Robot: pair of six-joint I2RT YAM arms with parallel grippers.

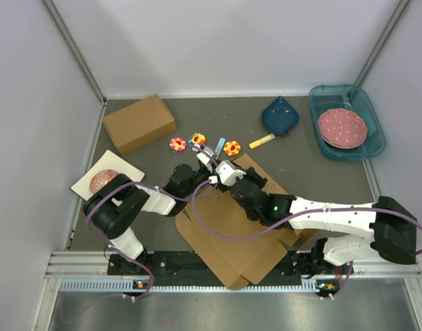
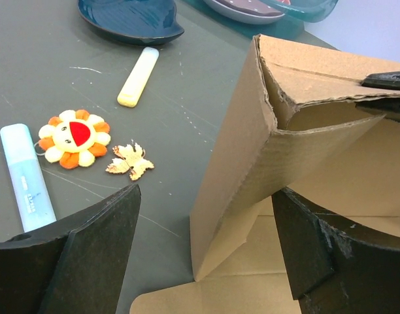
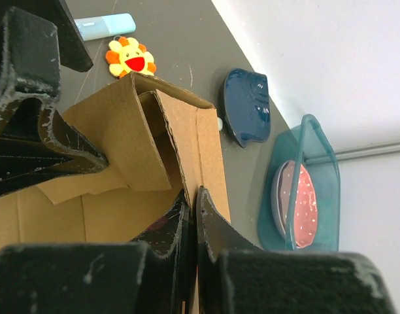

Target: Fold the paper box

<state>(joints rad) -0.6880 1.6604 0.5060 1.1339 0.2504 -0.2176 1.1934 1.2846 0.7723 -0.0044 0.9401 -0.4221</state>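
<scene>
The paper box lies mostly flat on the grey table, near the front edge between the two arms, with its far corner folded up into a standing wall, seen close up from the left wrist. The right gripper has its jaws pressed together, pinching the top edge of that raised wall. The left gripper has its jaws spread wide, one on each side of the raised corner; I cannot tell whether they touch it. Just beyond the corner lie a flower toy, a light blue marker and a yellow marker. Farther back sit a dark blue dish, a teal tray holding a pink plate, and a deeper brown box on the left
</scene>
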